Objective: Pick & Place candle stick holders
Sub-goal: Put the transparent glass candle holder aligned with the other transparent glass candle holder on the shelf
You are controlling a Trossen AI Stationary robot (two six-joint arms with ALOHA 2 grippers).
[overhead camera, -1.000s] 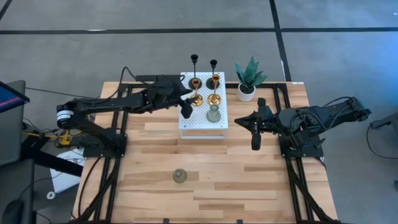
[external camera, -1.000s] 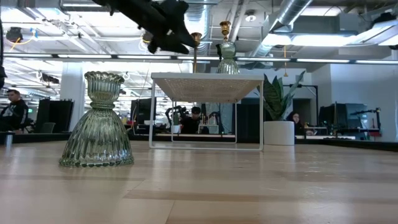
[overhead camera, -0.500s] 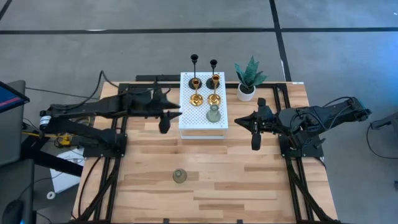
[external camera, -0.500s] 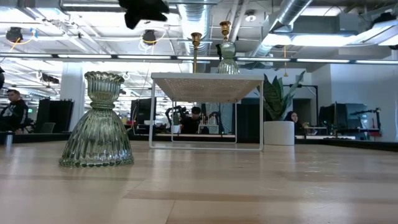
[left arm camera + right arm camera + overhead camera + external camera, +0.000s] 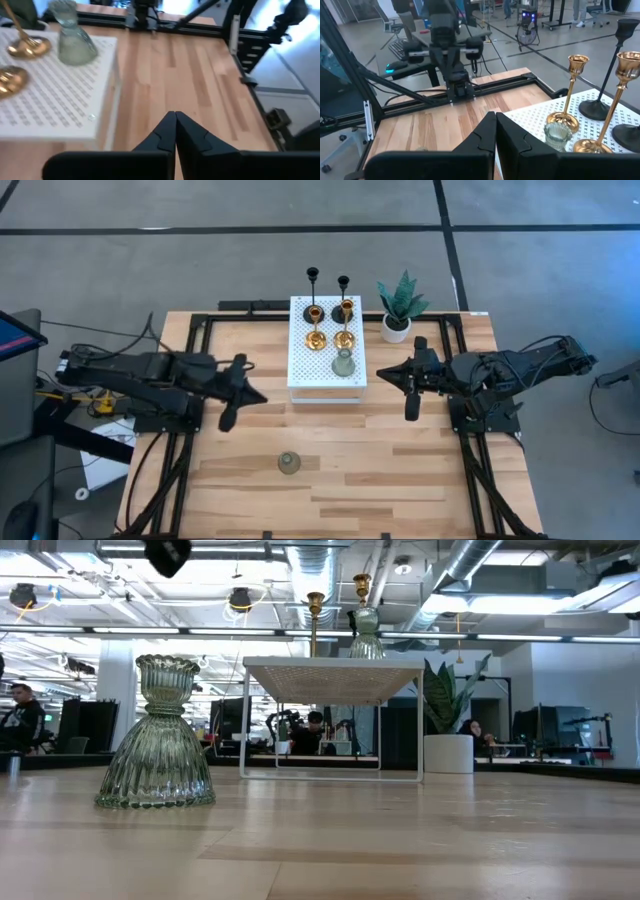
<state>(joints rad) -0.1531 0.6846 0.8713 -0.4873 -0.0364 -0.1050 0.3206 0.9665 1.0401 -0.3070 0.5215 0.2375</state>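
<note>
A white perforated platform point(image 5: 327, 380) stands at the table's far middle. On it stand two slim black candle stick holders point(image 5: 312, 277) point(image 5: 343, 282), two gold ones point(image 5: 315, 338) point(image 5: 345, 338) and a pale green one point(image 5: 343, 364), each on its round base. A second pale green holder point(image 5: 289, 463) point(image 5: 157, 735) stands on the bare wood near the table's front. My left gripper point(image 5: 226, 418) point(image 5: 175, 125) hovers shut and empty left of the platform. My right gripper point(image 5: 410, 410) point(image 5: 496, 125) hovers shut and empty right of it.
A green potted plant in a white pot point(image 5: 398, 308) stands right of the platform at the far edge. Black frame rails point(image 5: 190, 430) point(image 5: 470, 450) run along both sides of the table. Bare wood lies between the platform and the front holder.
My left gripper has drawn back from the platform's left side toward the table's left and near edges, and its fingers have come together, holding nothing. The holders on the platform stand as before.
</note>
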